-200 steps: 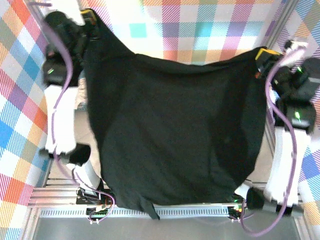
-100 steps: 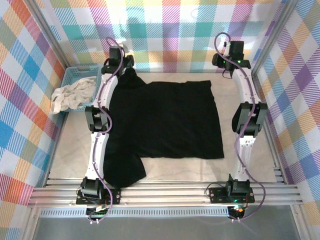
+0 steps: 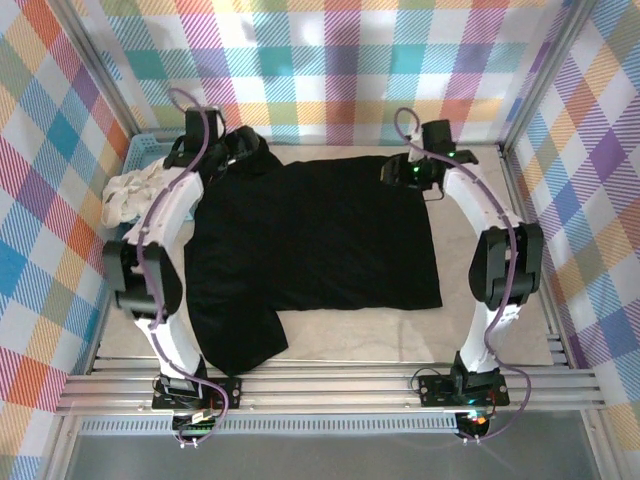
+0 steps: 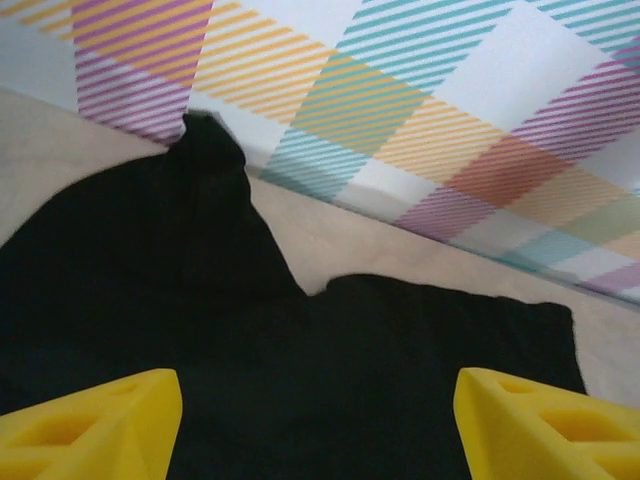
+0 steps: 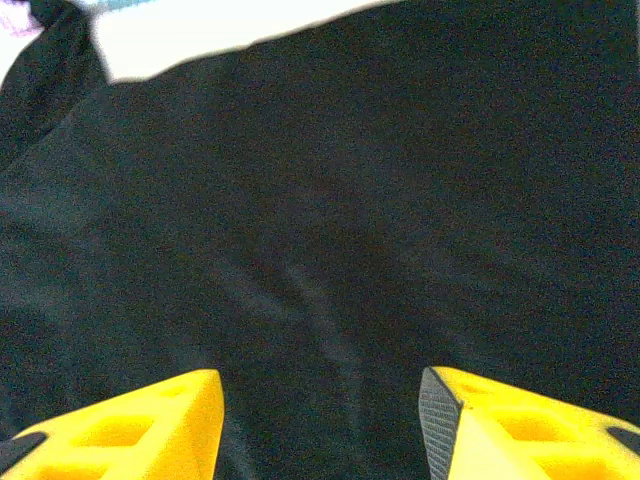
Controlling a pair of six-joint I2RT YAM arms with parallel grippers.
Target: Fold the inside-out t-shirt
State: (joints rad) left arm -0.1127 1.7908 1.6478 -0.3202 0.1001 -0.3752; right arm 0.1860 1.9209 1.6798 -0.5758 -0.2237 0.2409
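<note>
Seen from above, both arms have pulled back a little from the far wall. The black t-shirt (image 3: 320, 240) lies spread flat on the table (image 3: 350, 335), with no fold made yet.

From the left wrist, the left claw (image 4: 320, 425) is wide and empty over the shirt's far edge.

From the right wrist, the right claw (image 5: 320, 415) is wide and empty too, well above the cloth.

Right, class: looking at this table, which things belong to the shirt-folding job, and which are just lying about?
Part of the job:
- black t-shirt, spread out
- left gripper and right gripper, both open over it

Just lying about:
- blue basket
- white-cream cloth at the basket
</note>
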